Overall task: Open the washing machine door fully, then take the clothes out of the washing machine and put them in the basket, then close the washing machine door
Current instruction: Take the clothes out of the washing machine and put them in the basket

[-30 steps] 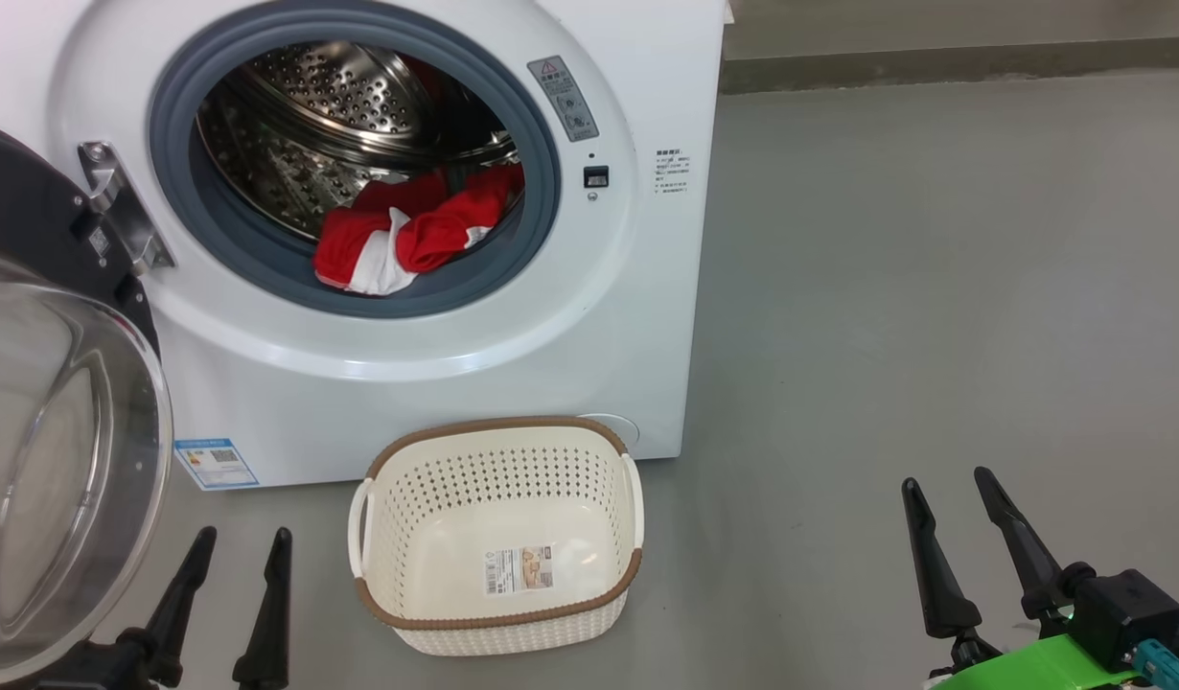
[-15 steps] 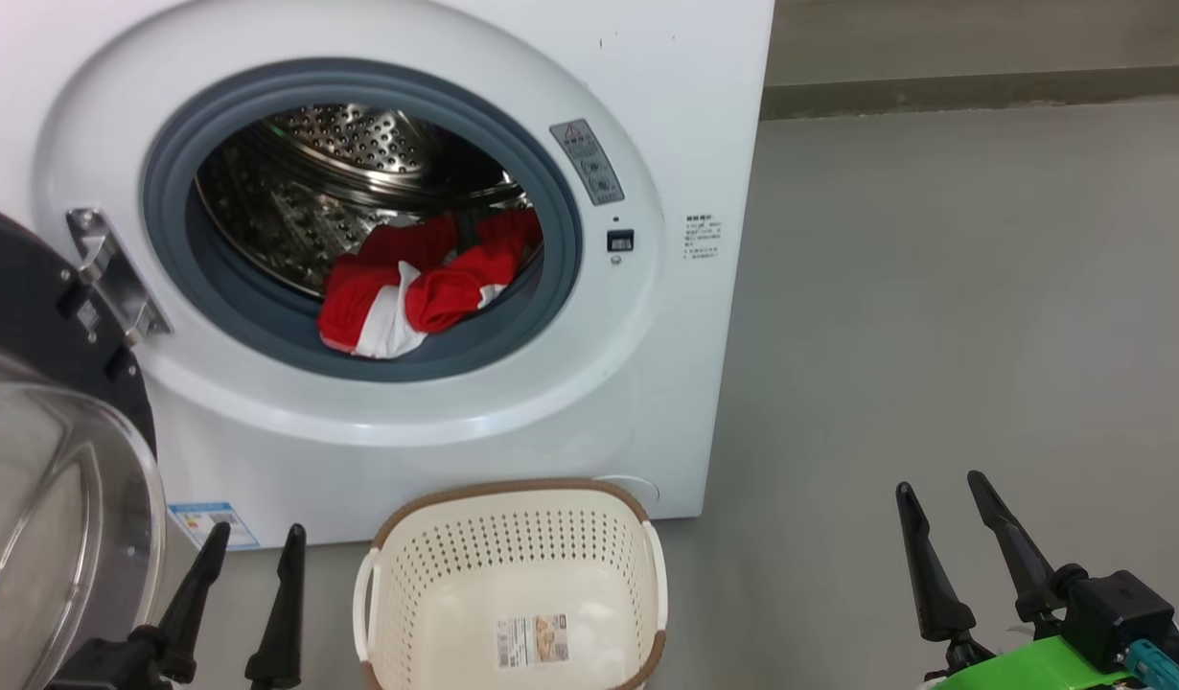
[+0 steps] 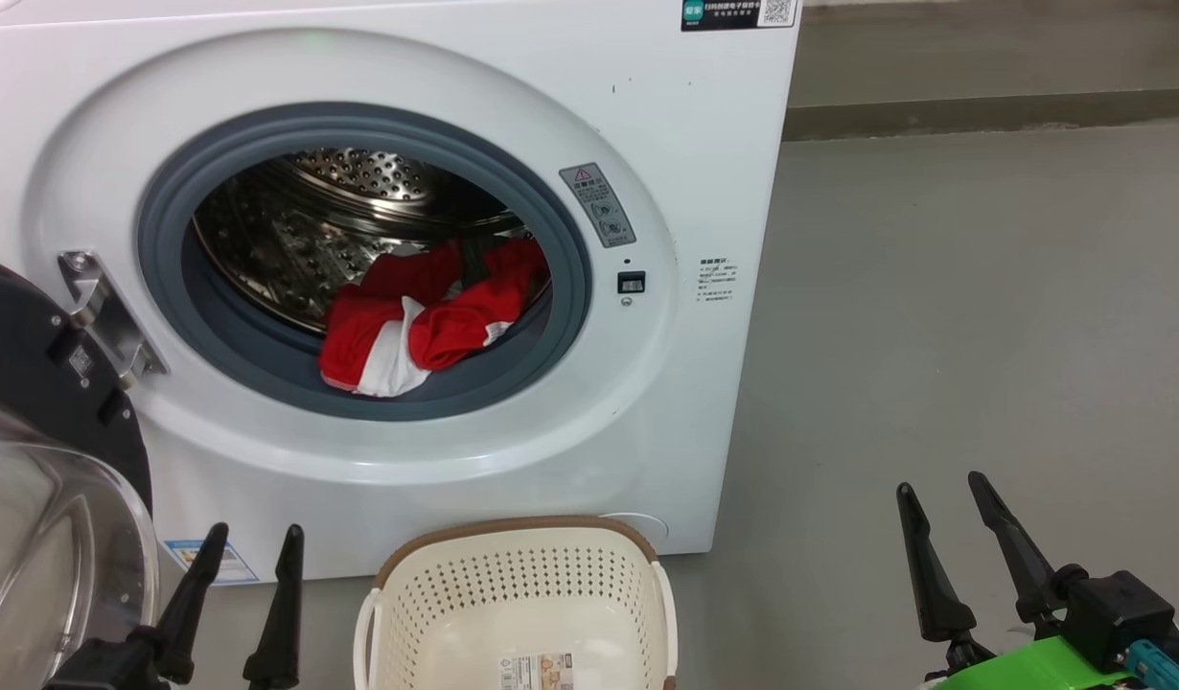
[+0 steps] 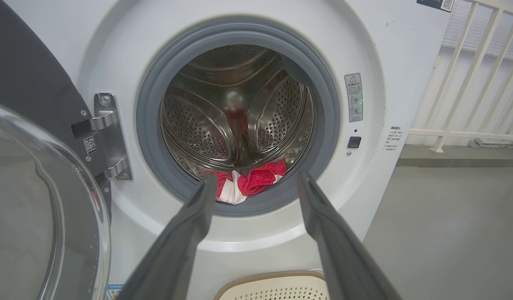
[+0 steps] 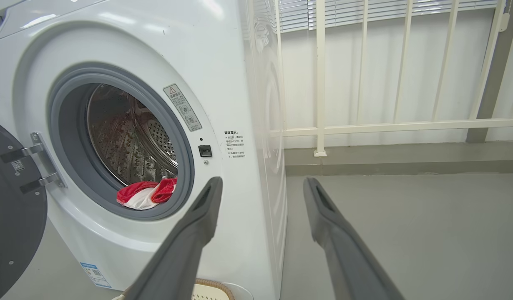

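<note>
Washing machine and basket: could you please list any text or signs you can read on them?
Grey sticker on the washing machine front: red warning triangle; rest too small.
Print right of it: too small.
Black top label: QR code, words blurred.
Blue label: unreadable.
Sticker in the basket: unreadable.

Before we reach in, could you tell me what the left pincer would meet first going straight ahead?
Likely the clothes at the drum's front, which the open left pincer frames; depth is unclear.
</note>
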Motion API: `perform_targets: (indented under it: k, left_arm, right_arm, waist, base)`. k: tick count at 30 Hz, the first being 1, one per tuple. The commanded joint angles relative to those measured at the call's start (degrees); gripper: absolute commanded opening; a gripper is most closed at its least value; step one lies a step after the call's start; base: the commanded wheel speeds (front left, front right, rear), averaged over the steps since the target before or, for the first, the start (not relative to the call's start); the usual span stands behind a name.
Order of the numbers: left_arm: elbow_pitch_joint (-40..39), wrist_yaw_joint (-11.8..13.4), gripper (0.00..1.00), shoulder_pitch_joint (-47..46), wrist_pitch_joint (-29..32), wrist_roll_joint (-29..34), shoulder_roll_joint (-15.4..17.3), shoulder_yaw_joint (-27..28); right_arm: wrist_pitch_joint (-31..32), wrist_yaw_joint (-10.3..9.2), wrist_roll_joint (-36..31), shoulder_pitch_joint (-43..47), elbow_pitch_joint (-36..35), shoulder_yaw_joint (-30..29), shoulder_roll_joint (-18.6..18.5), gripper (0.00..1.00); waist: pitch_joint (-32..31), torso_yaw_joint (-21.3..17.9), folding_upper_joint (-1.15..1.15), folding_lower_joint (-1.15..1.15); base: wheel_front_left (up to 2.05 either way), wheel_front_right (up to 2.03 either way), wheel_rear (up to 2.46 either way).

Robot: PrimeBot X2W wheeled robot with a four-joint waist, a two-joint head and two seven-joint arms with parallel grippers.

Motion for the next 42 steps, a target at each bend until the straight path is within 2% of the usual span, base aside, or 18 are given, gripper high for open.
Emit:
perform_targets:
  k: [1, 29, 42]
  left_arm:
    - [-1.09, -0.31, 1.00, -1.92, -0.29, 0.22, 1.33, 2.02]
    - [-0.76, -0.31, 1.00, -2.71, -0.29, 0.28, 2.15, 1.13]
    - [1.23, -0.31, 1.00, -9.50, -0.29, -1.64, 3.90, -1.06]
  right_arm:
    - [-0.37, 0.37, -0.48, -1.83, -1.43, 1.23, -0.62, 1.00]
    - [-0.37, 0.37, 0.43, -1.83, -1.82, 2.19, -0.62, 1.00]
    - [-0.37, 0.37, -0.16, -4.83, -3.42, 2.17, -0.62, 1.00]
  waist:
    - [0.00, 0.07, 0.00, 0.00]
    - [1.02, 0.59, 0.00, 0.00]
    - [7.20, 0.99, 0.00, 0.00]
  base:
    - [0.00, 0.00, 0.00]
    - [0.00, 0.00, 0.00]
    - [0.00, 0.00, 0.00]
